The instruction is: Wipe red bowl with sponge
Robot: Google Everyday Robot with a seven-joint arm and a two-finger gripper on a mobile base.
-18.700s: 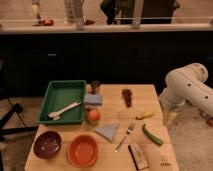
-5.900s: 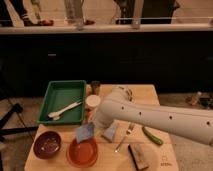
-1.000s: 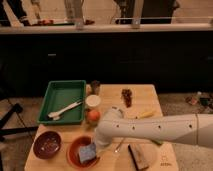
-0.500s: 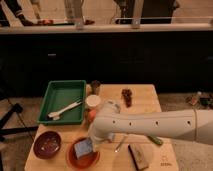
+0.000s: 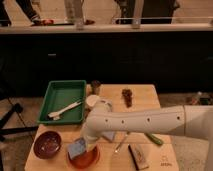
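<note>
The red bowl (image 5: pixel 86 160) sits at the table's front edge, left of centre, with only its front rim and part of its inside showing. A light blue sponge (image 5: pixel 77 148) rests on the bowl's left inner side. My gripper (image 5: pixel 88 145) is at the end of the white arm (image 5: pixel 145 122), which reaches in from the right. It points down into the bowl and is shut on the sponge. The arm hides the back of the bowl.
A dark maroon bowl (image 5: pixel 47 144) stands just left of the red one. A green tray (image 5: pixel 59 93) with a white utensil (image 5: pixel 65 109) lies behind. A brown block (image 5: pixel 138 155), a fork (image 5: pixel 120 143) and a green item (image 5: pixel 154 139) lie to the right.
The gripper and sponge have slid leftward across the inside of the red bowl over the last second. The arm has swung slightly left with them. The bowl stays in place.
</note>
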